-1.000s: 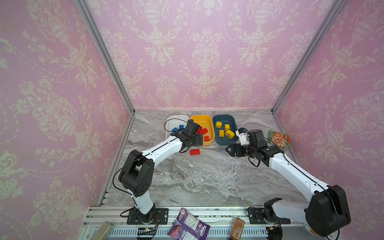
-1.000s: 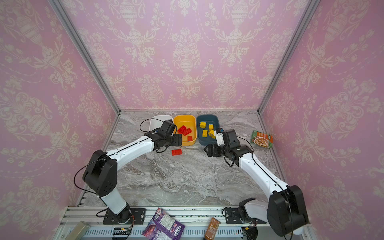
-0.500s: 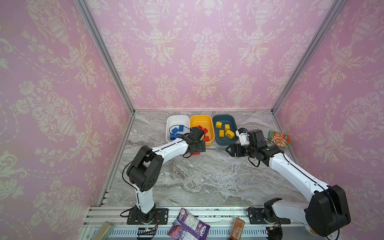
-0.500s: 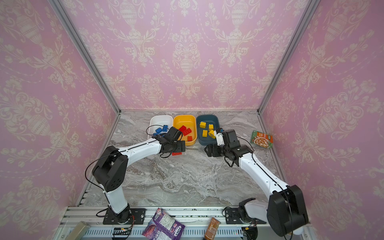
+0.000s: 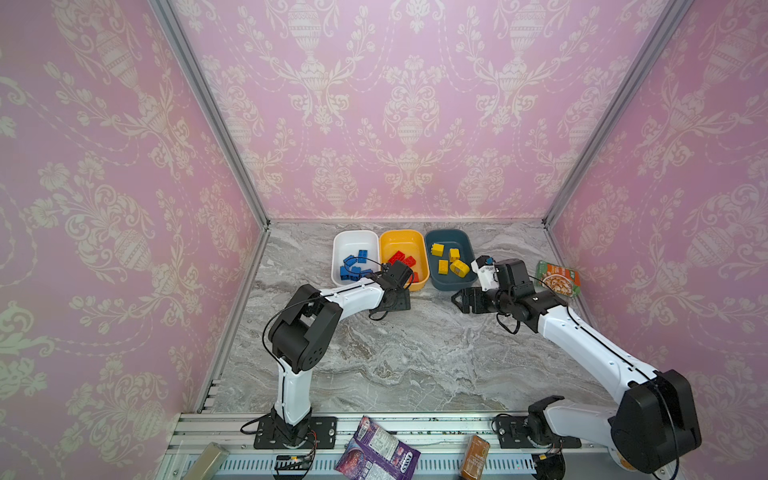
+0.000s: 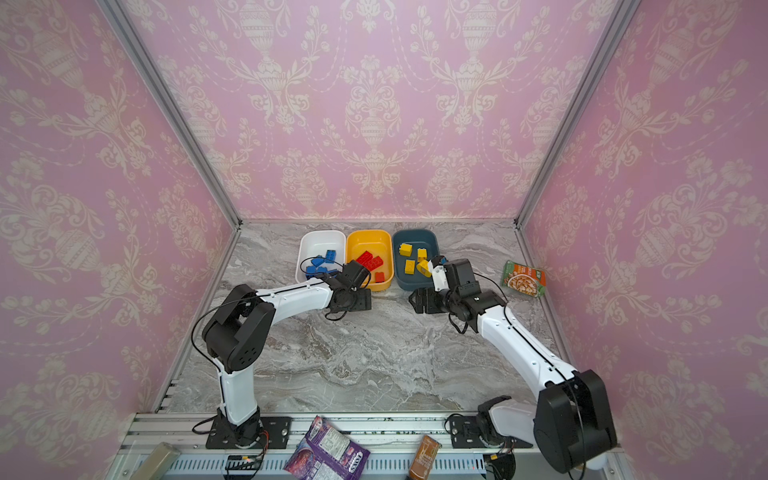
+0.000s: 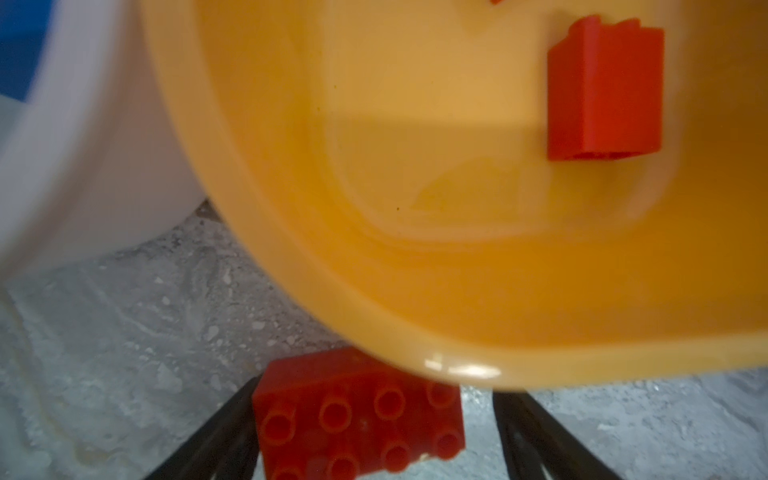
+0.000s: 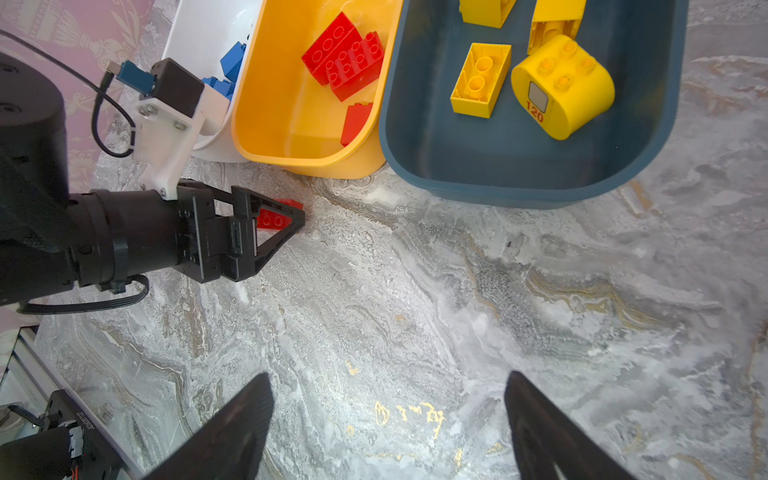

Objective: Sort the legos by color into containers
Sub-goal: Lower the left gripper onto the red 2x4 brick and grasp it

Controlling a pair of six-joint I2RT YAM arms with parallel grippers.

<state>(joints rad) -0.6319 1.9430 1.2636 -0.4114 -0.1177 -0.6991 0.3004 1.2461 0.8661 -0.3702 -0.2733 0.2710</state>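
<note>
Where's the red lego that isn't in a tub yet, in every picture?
Top view: hidden under the left gripper.
Top view: hidden too, before the yellow-orange tub.
Left wrist: red lego between the fingers, at the tub's rim.
Right wrist: red lego between the left gripper's fingers.
Landmark: yellow-orange tub.

Lighting bright and diffuse; shadows soft.
Left wrist view: the yellow-orange tub [image 7: 415,270] is blurred, with a glare spot on its rim and a soft shadow inside it, beside the red brick [image 7: 604,87].
</note>
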